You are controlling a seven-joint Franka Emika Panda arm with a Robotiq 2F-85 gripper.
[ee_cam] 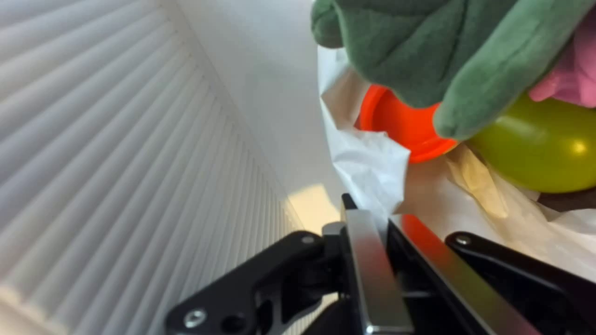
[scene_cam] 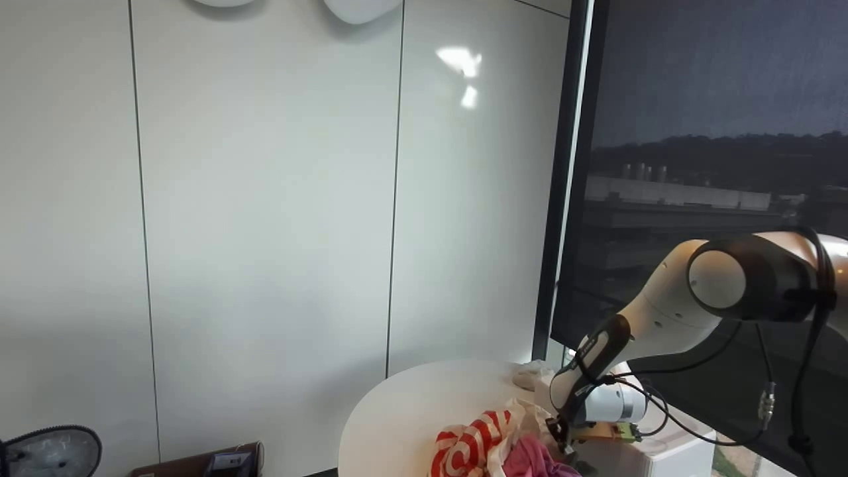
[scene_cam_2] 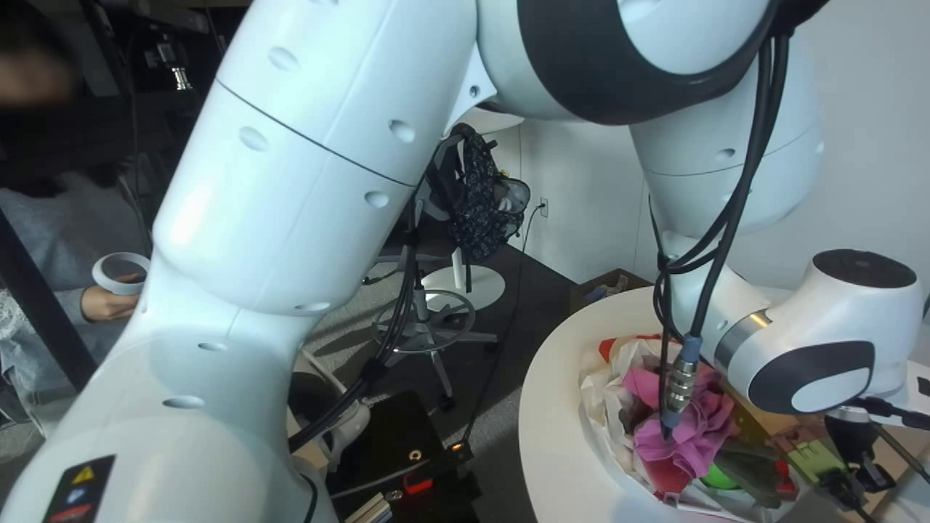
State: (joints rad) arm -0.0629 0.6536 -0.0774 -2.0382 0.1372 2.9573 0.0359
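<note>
black two-fingered hand (ee_cam: 378, 216): pinching the edge of the crinkled red-striped white bag (ee_cam: 365, 163)
bag: open, on the round white table (scene_cam: 404, 404)
inside bag: shallow round orange-red plastic piece (ee_cam: 405, 121), near glossy rounded yellow-green object (ee_cam: 540, 144)
partly over the orange-red piece: soft grey-green plush piece (ee_cam: 414, 42), pink folded cloth (ee_cam: 582, 65) beside it

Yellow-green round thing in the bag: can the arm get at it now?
Probably not: the gripper seems closed on the bag and would likely need to release it; the yellow-green round thing lies partly uncovered.
</note>
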